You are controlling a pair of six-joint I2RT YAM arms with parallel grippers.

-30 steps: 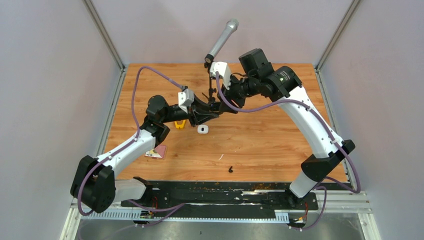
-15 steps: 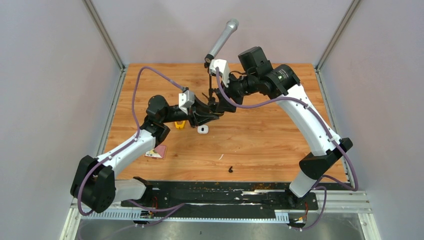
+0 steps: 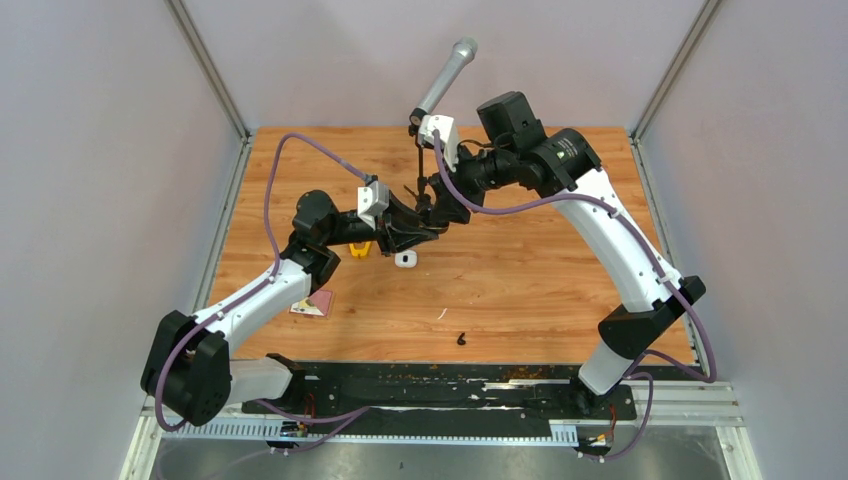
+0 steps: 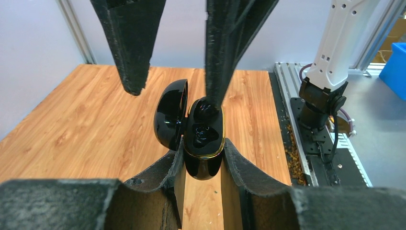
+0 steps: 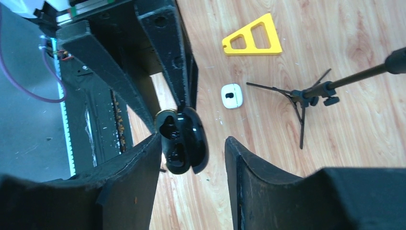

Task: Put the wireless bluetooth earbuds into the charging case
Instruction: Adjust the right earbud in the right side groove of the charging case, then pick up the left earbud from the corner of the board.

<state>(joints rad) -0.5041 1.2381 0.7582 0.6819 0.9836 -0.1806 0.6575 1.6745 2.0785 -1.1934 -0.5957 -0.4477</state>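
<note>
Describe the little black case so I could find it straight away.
Look high above the wooden table, a little behind its middle. There the left gripper pinches the black case in mid-air, lid hinged open. Unlike the white case lying on the wood nearby, it is glossy black with a thin gold rim.

Walls: pale grey-lilac panels are seen on the left, at the back and on the right.
Frame: slanted aluminium posts are set in the two back corners.
Table: a wood-grain table is enclosed by the panels on three sides.
Near edge: a black strip is laid along the table, and orange crumbs are scattered on it; a slotted metal rail is fixed just beside it.
Side: a blue bin is seen beyond the enclosure.
Light: the scene is lit evenly; only faint shadows are cast.
</note>
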